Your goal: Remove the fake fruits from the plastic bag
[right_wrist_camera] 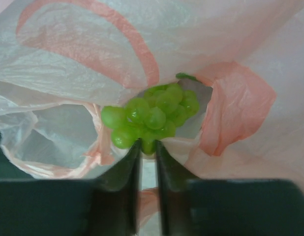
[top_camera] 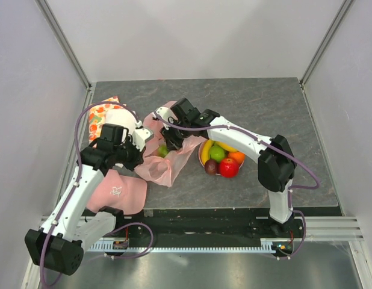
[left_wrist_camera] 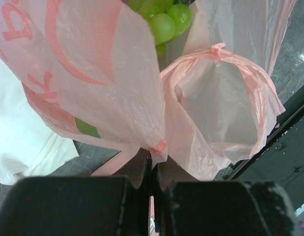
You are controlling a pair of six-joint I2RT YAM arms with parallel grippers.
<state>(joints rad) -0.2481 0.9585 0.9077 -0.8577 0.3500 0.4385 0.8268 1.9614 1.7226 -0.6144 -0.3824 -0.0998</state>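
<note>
The bag [top_camera: 165,162] lies crumpled mid-table between the arms, a pile of fruits [top_camera: 221,159] just to its right. The left gripper [left_wrist_camera: 152,164] is pressed together on a fold of the bag's edge. The right gripper [right_wrist_camera: 148,147] is slightly open near the green grapes [right_wrist_camera: 152,115] in the bag's mouth.
</note>
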